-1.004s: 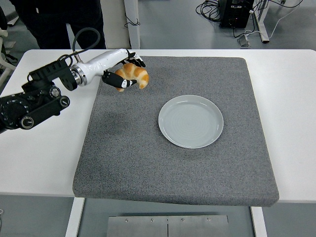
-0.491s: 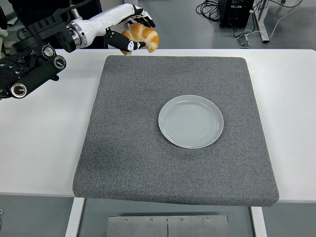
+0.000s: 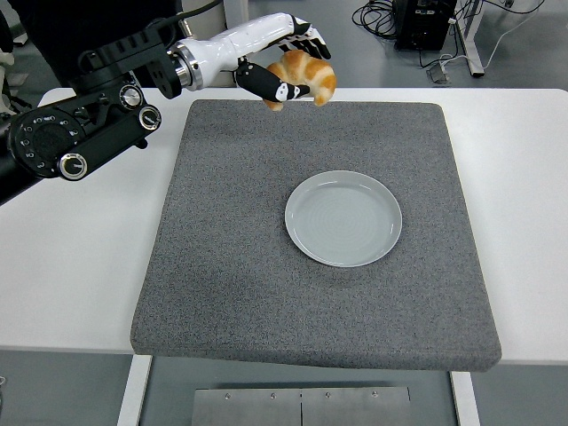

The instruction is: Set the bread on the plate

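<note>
My left hand point(image 3: 288, 62) is shut on the bread point(image 3: 309, 75), a golden-brown croissant, and holds it in the air above the far edge of the grey mat point(image 3: 231, 266). The pale grey plate point(image 3: 343, 218) sits empty on the mat, right of its middle, below and a little to the right of the bread. My right arm is out of view.
The mat lies on a white table point(image 3: 71, 266). A person in dark clothes point(image 3: 80, 27) stands behind the table at the top left. Cables and a dark box point(image 3: 417, 19) lie on the floor beyond the table.
My left hand has carried the croissant from above the mat's far left corner up and to the right, toward the plate's side.
</note>
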`<state>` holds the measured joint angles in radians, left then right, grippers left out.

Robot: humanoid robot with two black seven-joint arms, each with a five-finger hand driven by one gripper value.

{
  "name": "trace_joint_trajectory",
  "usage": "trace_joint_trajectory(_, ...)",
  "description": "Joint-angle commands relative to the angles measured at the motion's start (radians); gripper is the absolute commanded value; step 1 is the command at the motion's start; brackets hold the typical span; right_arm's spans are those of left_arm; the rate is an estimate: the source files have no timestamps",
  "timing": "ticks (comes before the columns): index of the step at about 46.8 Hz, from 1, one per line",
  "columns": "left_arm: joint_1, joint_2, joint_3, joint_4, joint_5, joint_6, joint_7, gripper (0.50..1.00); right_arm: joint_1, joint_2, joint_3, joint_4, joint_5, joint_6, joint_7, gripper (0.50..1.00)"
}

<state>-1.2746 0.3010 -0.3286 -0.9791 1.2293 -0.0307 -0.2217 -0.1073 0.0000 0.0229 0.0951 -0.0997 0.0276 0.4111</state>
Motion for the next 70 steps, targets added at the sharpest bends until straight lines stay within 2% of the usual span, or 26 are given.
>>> trace_joint_trajectory(1,0.001,-0.025,0.002,-0.001,0.002,0.001,0.001,0.607,0.000,0.000,0.000,0.000,0.000,0.000,0.000,1.000)
trace_joint_trajectory(18,0.009,-0.140,0.013,-0.003,0.036,0.002,0.022,0.607,0.000,0.000,0.000,0.000,0.000,0.000,0.000,1.000)
trace_joint_trajectory(24,0.012,-0.161,0.013,-0.007,0.059,0.002,0.022,0.607,0.000,0.000,0.000,0.000,0.000,0.000,0.000,1.000)
trace_joint_trajectory(35,0.014,-0.174,0.013,-0.052,0.074,0.002,0.025,0.608,0.000,0.000,0.000,0.000,0.000,0.000,0.000,1.000)
trace_joint_trajectory(53,0.044,-0.187,0.019,-0.056,0.111,0.006,0.024,0.608,0.000,0.000,0.000,0.000,0.000,0.000,0.000,1.000)
trace_joint_trajectory(70,0.095,-0.184,0.072,-0.055,0.141,0.044,0.024,0.607,0.000,0.000,0.000,0.000,0.000,0.000,0.000,1.000)
